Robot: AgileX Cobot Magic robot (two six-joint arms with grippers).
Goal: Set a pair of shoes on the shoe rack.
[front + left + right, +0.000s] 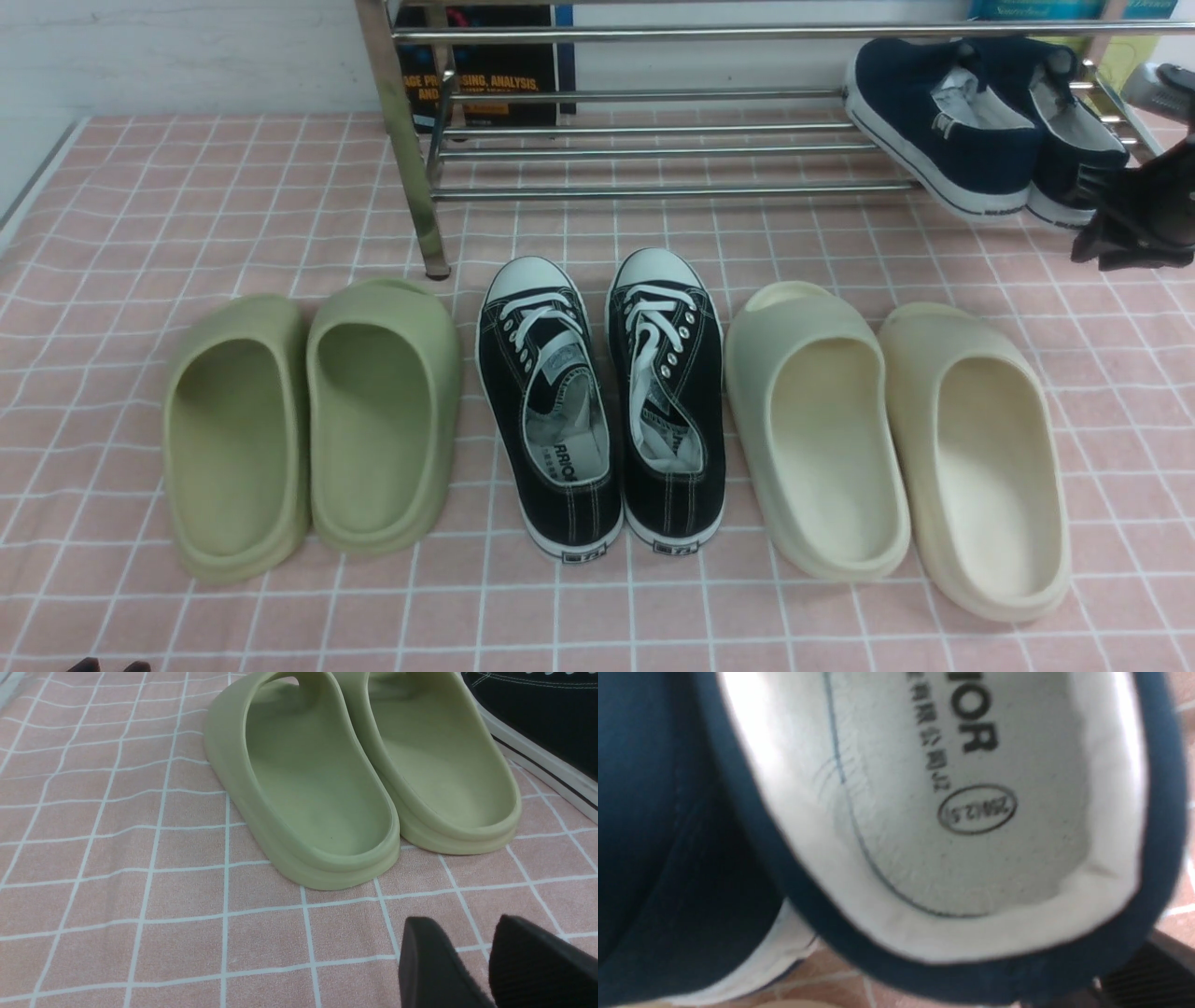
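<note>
As the pair of shoes [943, 126] sits on the shoe rack [653, 191], the left gripper [467, 933] gapes empty; the right gripper [1097, 219], opening, grips nothing.

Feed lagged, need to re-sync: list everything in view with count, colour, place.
shoe rack: one, chrome, at the back.
navy slip-on shoes: two, navy, white soles, tilted on the rack's right end.
black lace-up sneakers: two, black, white toe caps, centre.
green slides: two, pale green, left.
cream slides: two, cream, right.
books: at least two, dark and teal, behind the rack.
cloth: one, pink checked, under rack and footwear.
left hand: one, black, open, near the green slides.
right hand: one, black, by the navy shoes' heels.
</note>
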